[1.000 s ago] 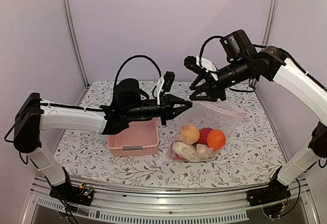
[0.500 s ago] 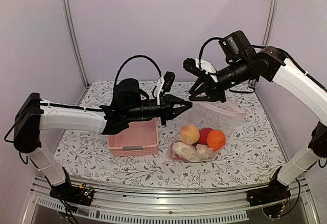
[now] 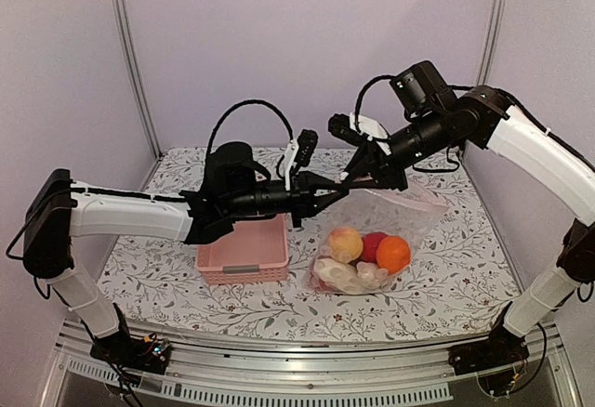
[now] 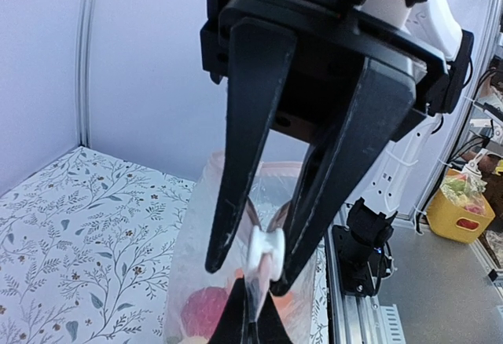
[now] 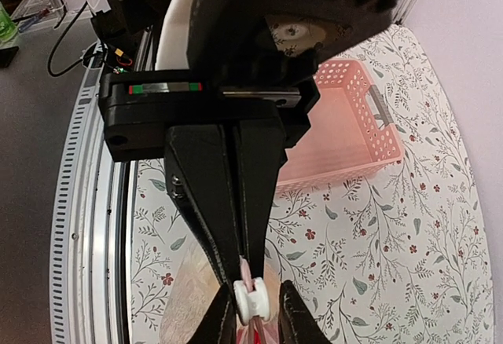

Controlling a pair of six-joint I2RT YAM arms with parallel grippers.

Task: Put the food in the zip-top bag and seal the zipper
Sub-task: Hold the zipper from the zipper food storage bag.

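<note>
Here the zip-top bag (image 3: 386, 230) hangs upright, zipper (image 5: 246, 269) uppermost.

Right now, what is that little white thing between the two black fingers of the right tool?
It is the bag's zipper slider, a small white piece sitting between the right tool's fingertips at the bag's top edge; both wrist views show it.

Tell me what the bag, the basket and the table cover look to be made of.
The zip-top bag: thin clear plastic film, glossy and crinkled; the food shows through it. The pink basket: rigid moulded plastic, matte, with slatted walls. The table cover: probably a printed cloth or vinyl sheet, white with a leafy pattern; which of the two cannot be told.
</note>
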